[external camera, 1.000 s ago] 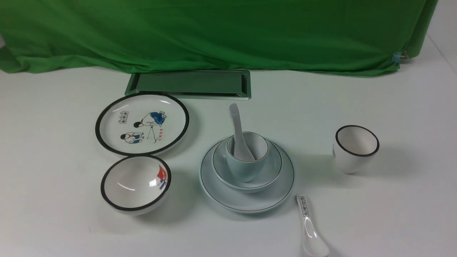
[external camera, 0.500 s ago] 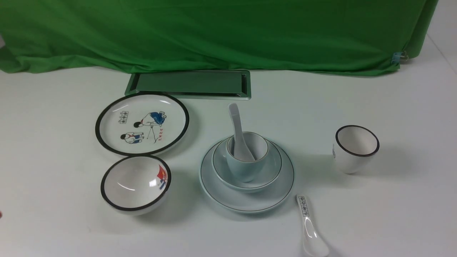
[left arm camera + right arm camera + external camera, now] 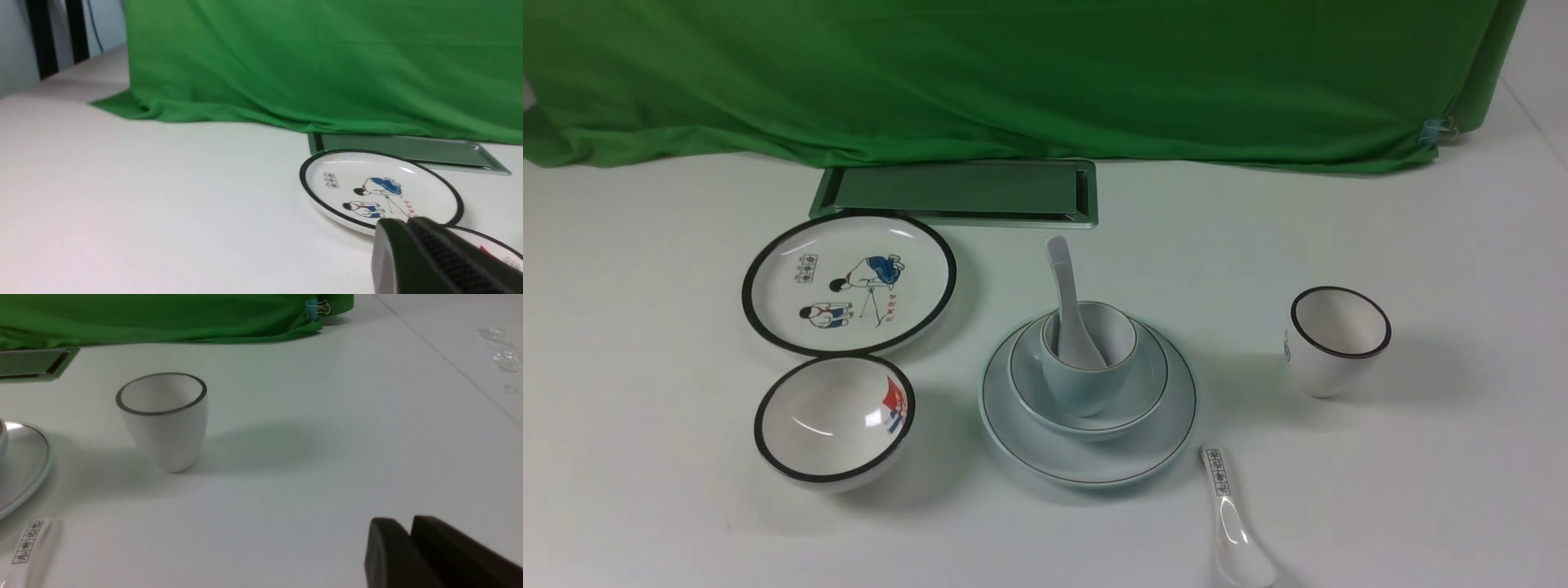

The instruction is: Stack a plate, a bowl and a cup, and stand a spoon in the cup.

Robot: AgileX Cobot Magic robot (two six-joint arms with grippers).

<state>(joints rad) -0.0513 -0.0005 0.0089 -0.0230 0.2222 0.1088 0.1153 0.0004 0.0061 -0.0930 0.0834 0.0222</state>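
Observation:
The pale blue plate (image 3: 1094, 461) lies at the table's middle with the pale blue bowl (image 3: 1147, 392) on it. The small pale blue cup (image 3: 1086, 388) stands in the bowl. The plain white spoon (image 3: 1063, 282) stands in the cup with its handle leaning up and back. Neither gripper shows in the front view. In the left wrist view my left gripper (image 3: 408, 222) is shut and empty, well above the table beside the cartoon plate (image 3: 380, 188). In the right wrist view my right gripper (image 3: 407, 524) shows a narrow gap at its tips and holds nothing, off to the right of the stack.
A cartoon plate (image 3: 848, 282) and a black-rimmed bowl (image 3: 833, 420) sit left of the stack. A black-rimmed white cup (image 3: 1338, 339) stands to the right. A spoon with printed characters (image 3: 1229, 523) lies in front. A metal hatch (image 3: 956, 192) and a green cloth (image 3: 1013, 73) lie behind.
The tableware has not moved. A small red spot at the front view's left edge half a second ago is gone.

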